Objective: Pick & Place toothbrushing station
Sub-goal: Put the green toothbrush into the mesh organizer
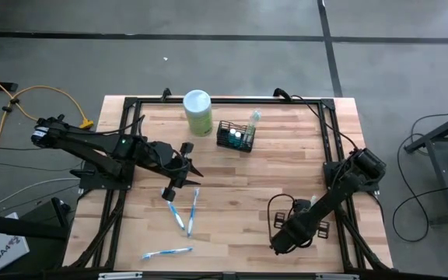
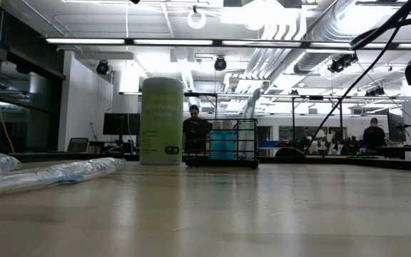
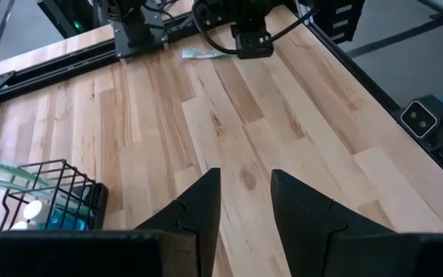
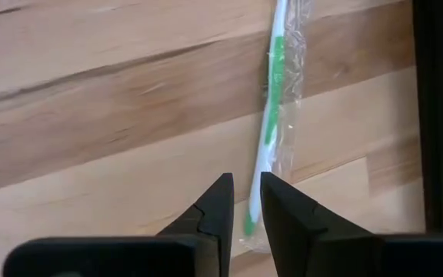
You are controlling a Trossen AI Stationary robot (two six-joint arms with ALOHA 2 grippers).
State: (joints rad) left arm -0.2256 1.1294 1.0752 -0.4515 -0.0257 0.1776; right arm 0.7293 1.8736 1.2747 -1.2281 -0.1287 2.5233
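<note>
Beside the green can point(image 1: 197, 111) sits the black basket point(image 1: 235, 136), far from both slightly open, empty tools: left tool point(image 1: 183, 176), right tool point(image 1: 280, 241).

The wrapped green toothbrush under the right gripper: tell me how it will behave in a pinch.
The wrapped green toothbrush sits in loose clear film, so the fingers may slip or catch only wrapper. It looks slim and probably light. Lying flat on the table, it gives little height to pinch.
</note>
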